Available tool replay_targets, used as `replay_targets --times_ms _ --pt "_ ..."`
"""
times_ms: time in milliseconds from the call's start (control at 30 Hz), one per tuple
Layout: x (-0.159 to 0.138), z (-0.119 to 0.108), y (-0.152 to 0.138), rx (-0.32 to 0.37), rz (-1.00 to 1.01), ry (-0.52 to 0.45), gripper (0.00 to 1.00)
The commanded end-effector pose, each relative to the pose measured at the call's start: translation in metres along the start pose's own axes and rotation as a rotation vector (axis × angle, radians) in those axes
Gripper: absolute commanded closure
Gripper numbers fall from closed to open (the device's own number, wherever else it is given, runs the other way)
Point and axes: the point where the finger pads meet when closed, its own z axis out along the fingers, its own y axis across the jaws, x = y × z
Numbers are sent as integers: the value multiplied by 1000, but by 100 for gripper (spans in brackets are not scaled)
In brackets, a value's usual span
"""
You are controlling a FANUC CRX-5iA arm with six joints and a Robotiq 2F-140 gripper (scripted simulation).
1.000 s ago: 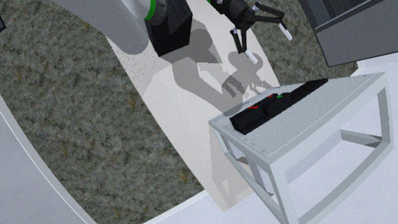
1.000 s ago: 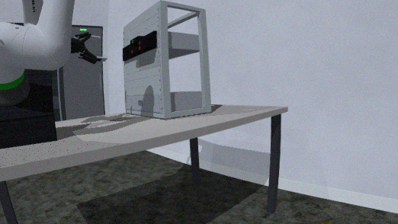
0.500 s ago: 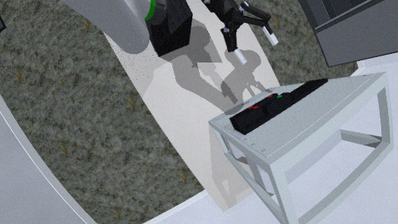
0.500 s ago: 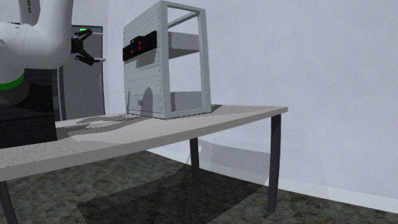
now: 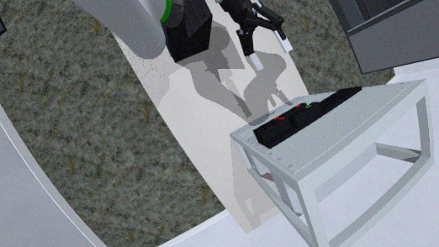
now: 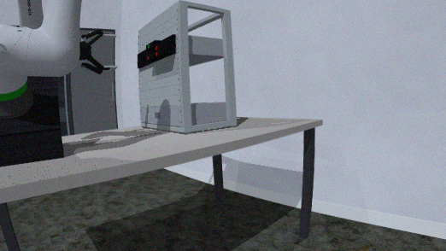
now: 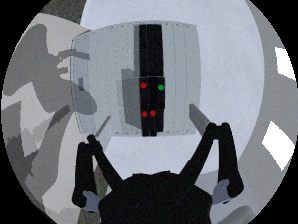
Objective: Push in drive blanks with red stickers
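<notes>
A pale grey open-frame rack (image 6: 184, 68) stands on the table. A black row of drive blanks (image 6: 156, 51) runs across its front face near the top. It also shows in the top view (image 5: 303, 115) and in the wrist view (image 7: 150, 79). Three blanks carry red stickers (image 7: 144, 86) (image 7: 144, 113) (image 7: 153, 113) and one carries a green sticker (image 7: 160, 87). My gripper (image 6: 96, 52) is open and empty, hanging in the air in front of the rack's face, well apart from it. It also shows in the top view (image 5: 271, 52) and in the wrist view (image 7: 154, 185).
A dark grey cabinet (image 6: 91, 85) stands behind the gripper beyond the table. The table's far edge lies right of the rack (image 6: 278, 125). My arm's black base (image 6: 26, 137) sits at the left.
</notes>
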Motion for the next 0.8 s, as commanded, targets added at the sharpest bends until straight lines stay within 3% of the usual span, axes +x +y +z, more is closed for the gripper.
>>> replay_targets --times_ms 0,767 --pt "-7 -3 -1 0 26 -19 0" --pt "-33 -16 -6 -1 116 -86 0"
